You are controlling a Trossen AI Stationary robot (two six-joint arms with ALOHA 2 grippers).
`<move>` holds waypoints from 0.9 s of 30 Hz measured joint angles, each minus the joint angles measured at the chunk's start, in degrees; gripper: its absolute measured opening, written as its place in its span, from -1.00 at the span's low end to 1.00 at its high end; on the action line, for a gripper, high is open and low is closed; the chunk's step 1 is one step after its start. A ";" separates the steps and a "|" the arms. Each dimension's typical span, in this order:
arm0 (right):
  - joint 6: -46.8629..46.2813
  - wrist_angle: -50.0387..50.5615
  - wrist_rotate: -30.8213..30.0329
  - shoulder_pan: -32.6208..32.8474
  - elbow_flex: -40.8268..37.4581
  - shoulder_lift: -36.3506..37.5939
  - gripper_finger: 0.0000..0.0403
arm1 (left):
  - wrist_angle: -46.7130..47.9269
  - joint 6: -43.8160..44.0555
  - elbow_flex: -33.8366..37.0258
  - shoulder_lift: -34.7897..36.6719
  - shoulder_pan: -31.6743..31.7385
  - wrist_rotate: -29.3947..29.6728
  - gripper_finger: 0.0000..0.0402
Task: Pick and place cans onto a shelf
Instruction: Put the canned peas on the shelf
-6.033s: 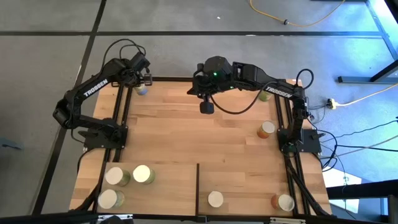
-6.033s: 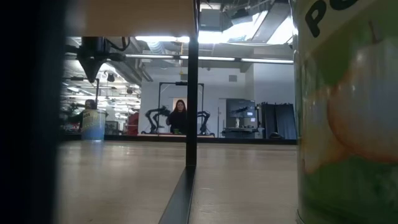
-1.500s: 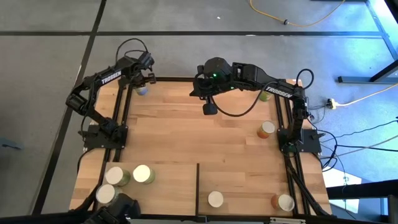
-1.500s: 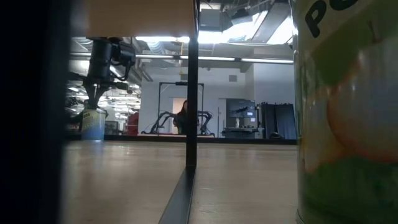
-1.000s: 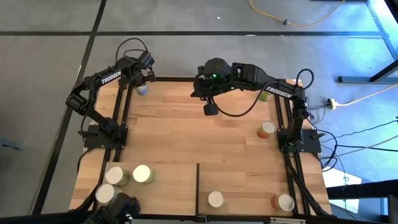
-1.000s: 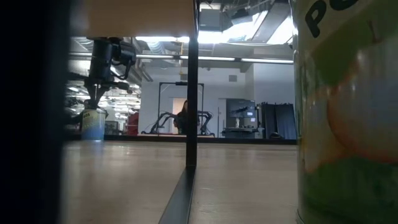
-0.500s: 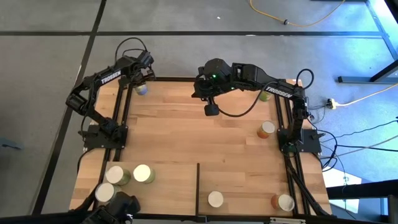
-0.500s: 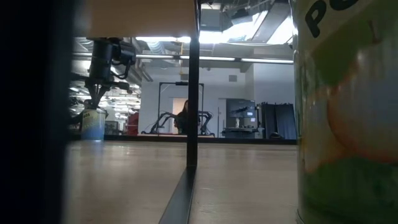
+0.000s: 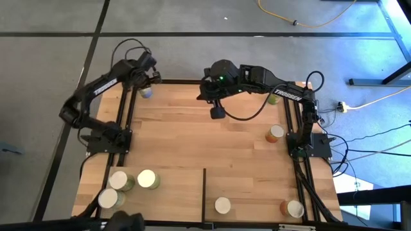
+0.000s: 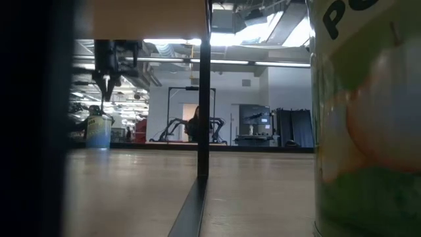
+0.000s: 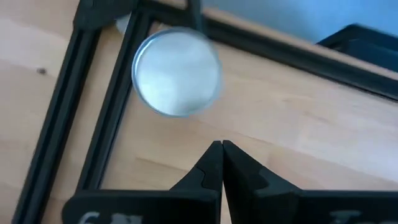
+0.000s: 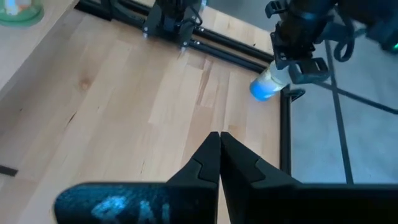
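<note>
Overhead, the left gripper hangs at the table's far left corner, directly over a blue can that stands just inside the black frame. The right gripper hovers over bare wood near the far edge's middle. Only this view shows the spread of the other cans: three cream-topped ones clustered on the shelf left of its dark divider, one cream-topped can right of the divider, an orange can at the near right corner, another orange can by the right arm's base, and a green can partly hidden under that arm.

Level with the table, the blue can stands far off on the left with the left gripper above it and clear of its top (a gap the overhead view cannot show). A large green can fills the right edge and the divider runs upright through the middle. Behind lies a workshop with ceiling lights, another robot rig and a person partly hidden by the divider.

From the left wrist, the left gripper has its fingers pressed together and holds nothing; the can's pale round top sits beyond the tips, blurred, beside the frame rail.

From the right wrist, the right gripper is likewise closed and empty over pale wood. Farther off it shows the left gripper over the blue can at the table's corner, with grey floor beyond.
</note>
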State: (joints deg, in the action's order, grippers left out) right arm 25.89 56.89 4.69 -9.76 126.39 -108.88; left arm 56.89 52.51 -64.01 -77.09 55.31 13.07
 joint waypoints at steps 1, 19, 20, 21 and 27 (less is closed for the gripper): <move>0.04 -0.63 0.00 0.00 0.00 0.00 -0.95 | 0.03 -1.01 0.00 1.65 -0.58 0.38 -1.00; -0.54 -15.54 5.76 -0.84 -0.02 -5.48 -0.95 | 2.96 -2.14 -0.07 10.92 -1.04 11.86 -1.00; -1.18 -15.67 6.76 -1.10 -0.02 -5.98 -0.95 | 2.77 -2.14 -0.07 10.26 -0.71 11.69 -1.00; -1.60 -15.89 7.48 -1.31 -0.02 -6.25 -0.95 | 2.48 -2.15 -0.07 9.51 -0.56 11.39 -1.00; -1.80 -14.58 7.48 -2.49 -0.02 -6.73 -0.95 | 4.44 -2.19 -0.07 4.13 0.18 12.91 -1.00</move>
State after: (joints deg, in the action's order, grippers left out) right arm 24.09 42.31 12.16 -12.25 126.37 -115.61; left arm 61.34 50.32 -64.07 -72.96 55.49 25.98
